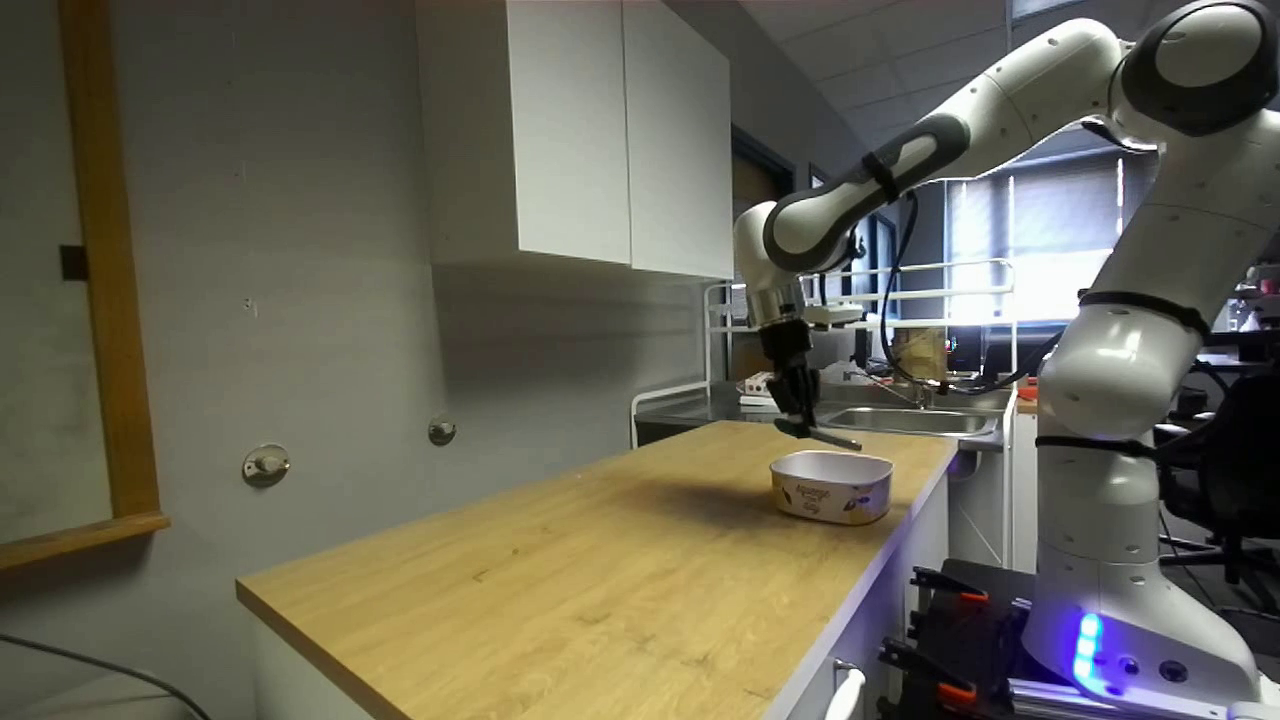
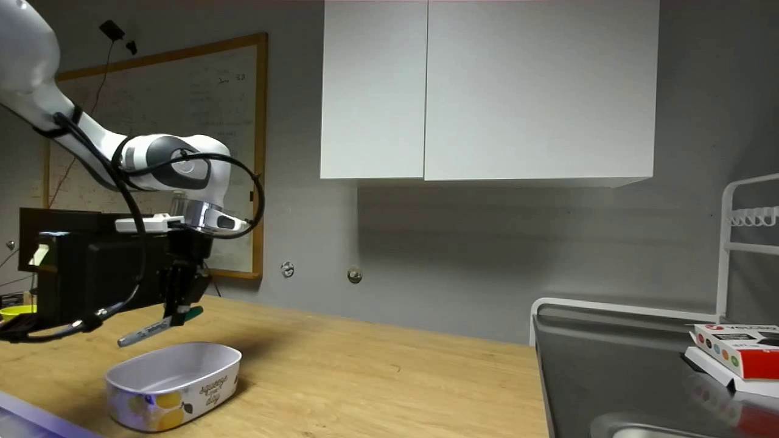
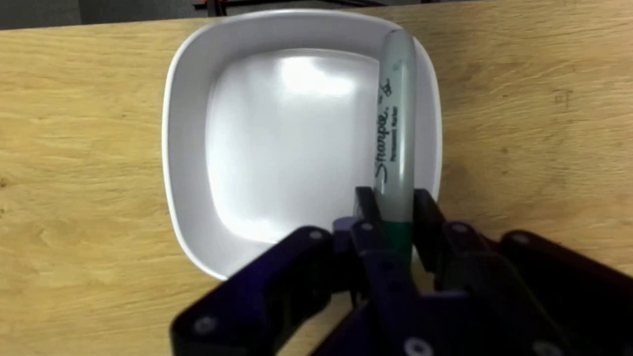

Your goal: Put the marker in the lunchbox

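While the letting-go is yet to come, most of the task looks done: the slim grey-barrelled, green-capped marker (image 3: 395,143) is pinched between the black jointed fingers (image 3: 426,210), narrowed onto it around where cap meets barrel. In an exterior view it hangs, slightly tilted, grey end lower, above the low, whitish, rounded-square, lemon-printed lunchbox (image 2: 188,394), a gap showing between marker and rim. What remains, it seems, is centring, a short descent and the release.

In the wrist view the marker lies over one side of the lunchbox's mouth, its grey end near a rounded corner of the rim. Lowered straight, it might catch there, so a shift toward the middle seems wise; the fingers hide the near rim, so the cap's clearance cannot be told. The lunchbox stands just beside one edge of the pale wood-grain table (image 1: 600,580), towards the white robot base (image 1: 1140,630); the broader wood beyond looks better for correcting.
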You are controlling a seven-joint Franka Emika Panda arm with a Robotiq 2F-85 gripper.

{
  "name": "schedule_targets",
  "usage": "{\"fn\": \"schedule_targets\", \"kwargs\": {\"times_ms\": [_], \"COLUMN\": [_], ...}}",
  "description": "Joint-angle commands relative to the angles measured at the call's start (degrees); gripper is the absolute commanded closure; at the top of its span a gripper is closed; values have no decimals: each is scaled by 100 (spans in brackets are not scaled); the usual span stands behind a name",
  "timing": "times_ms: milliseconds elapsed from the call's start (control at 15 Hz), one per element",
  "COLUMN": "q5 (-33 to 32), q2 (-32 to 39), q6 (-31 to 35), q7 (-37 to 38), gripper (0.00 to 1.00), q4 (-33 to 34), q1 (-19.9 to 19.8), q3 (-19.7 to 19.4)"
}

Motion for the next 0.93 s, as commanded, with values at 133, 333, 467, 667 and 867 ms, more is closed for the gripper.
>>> {"fn": "schedule_targets", "kwargs": {"times_ms": [133, 333, 467, 667, 867], "q5": [207, 258, 292, 301, 266], "q2": [-83, -73, -81, -105, -192], "q6": [386, 502, 523, 522, 429], "q7": [250, 237, 231, 226, 224], "gripper": [95, 94, 53, 31, 9], "q4": [-516, -629, -660, -670, -648], "q1": [-62, -80, -93, -106, -124], "q3": [-22, -56, -68, -76, -69]}}
